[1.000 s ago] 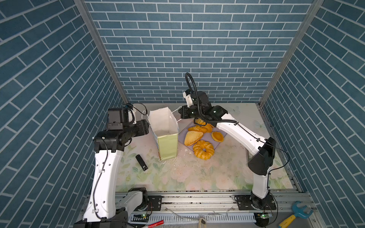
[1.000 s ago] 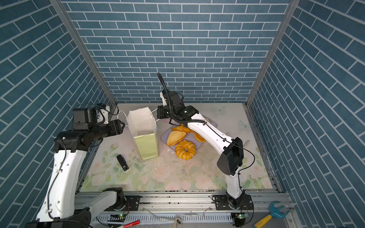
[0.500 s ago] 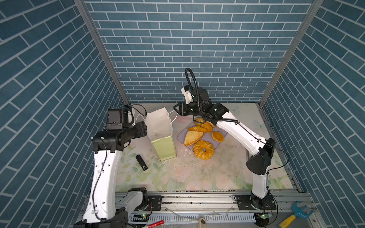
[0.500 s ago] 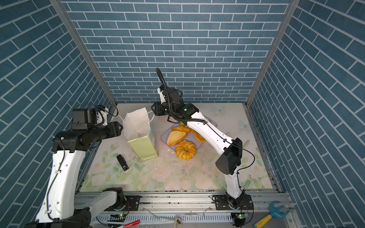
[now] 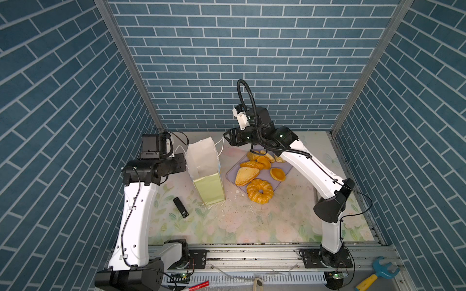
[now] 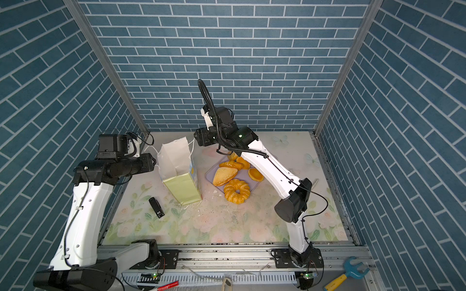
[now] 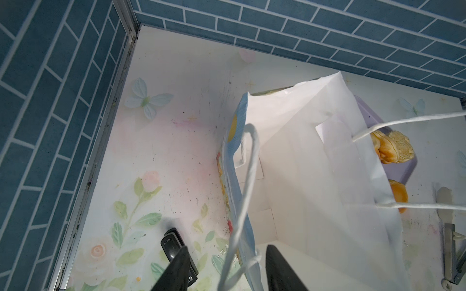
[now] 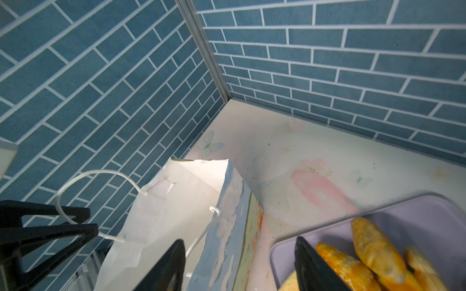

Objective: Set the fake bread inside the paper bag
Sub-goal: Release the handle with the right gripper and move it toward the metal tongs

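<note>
Your left gripper (image 7: 228,247) has its jaws partly apart and nothing clamped. A white cord handle (image 7: 249,181) of the small paper gift bag, white inside with pale green sides (image 5: 209,189), runs loose through the gap. In both top views this gripper sits just beside the bag's left rim.

Your right gripper (image 8: 239,239) has its jaws wide apart and is empty. The bag's cloud-printed wall and its other cord show in the gap. It hovers at the bag's far right corner.

The bag stands on its base on the floral tabletop (image 5: 252,226) with its mouth open. Its top appears to lean toward the left arm.

The glossy golden-orange toy pastries (image 5: 262,163) lie on the flat lavender tray (image 8: 416,214), just right of the bag. Among them are a triangular toast slice (image 5: 246,175) and a round bun (image 5: 277,174). The ring-shaped croissant (image 5: 259,191) overhangs the tray's near edge.

A small black stick-shaped device (image 5: 181,207) lies on the tabletop near the bag, not touching it.
</note>
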Motion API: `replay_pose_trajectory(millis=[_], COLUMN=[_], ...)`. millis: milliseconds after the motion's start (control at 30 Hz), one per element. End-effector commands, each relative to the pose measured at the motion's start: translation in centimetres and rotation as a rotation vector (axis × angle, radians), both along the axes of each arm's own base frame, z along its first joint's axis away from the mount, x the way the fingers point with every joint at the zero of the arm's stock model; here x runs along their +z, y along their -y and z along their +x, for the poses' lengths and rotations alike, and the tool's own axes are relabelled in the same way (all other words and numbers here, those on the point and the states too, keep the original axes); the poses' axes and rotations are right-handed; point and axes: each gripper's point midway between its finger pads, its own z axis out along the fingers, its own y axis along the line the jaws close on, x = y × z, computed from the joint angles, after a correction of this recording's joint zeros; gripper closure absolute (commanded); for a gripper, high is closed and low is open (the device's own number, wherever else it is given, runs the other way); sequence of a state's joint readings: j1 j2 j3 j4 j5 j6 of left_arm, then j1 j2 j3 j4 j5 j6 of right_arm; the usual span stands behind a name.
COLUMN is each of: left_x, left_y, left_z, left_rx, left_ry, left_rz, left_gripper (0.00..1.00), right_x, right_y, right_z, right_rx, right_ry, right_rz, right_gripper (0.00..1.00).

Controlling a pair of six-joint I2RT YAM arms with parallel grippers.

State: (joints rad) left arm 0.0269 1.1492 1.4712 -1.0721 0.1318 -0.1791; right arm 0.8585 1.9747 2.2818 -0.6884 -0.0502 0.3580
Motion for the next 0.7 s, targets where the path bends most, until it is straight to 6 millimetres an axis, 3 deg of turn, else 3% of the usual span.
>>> replay_pose_trajectory(millis=[0,200,333,467,667], left_x=[1.5,1.0,1.1,1.4,1.4], left_y=[0.3,0.3,0.5,0.5,0.4], left_z=[0.0,-0.4,-0.5,-0.8,-0.9], left_rx=[-0.007,-0.01,-0.008,-0.009,-0.007], left_ry=[0.059,0.056,0.065,0.091,0.115], left_rz=[-0.015,-0.019,-0.032,-0.033,-0.026], left_gripper=[0.5,0.52,0.53,0.53,0.52], right_x=[1.5,1.1,-0.1,-3.9,-10.0], right_y=[3.7,9.4,14.5,20.7,28.2], right_z=[0.8,2.4,3.1,3.2,1.9], right_rx=[-0.064,-0.184,-0.294,-0.419,-0.559], right_ry=[0.036,0.01,-0.033,-0.123,-0.283], right_rz=[-0.049,-0.086,-0.123,-0.204,-0.265], right_gripper=[0.31,0.3,0.29,0.28,0.28])
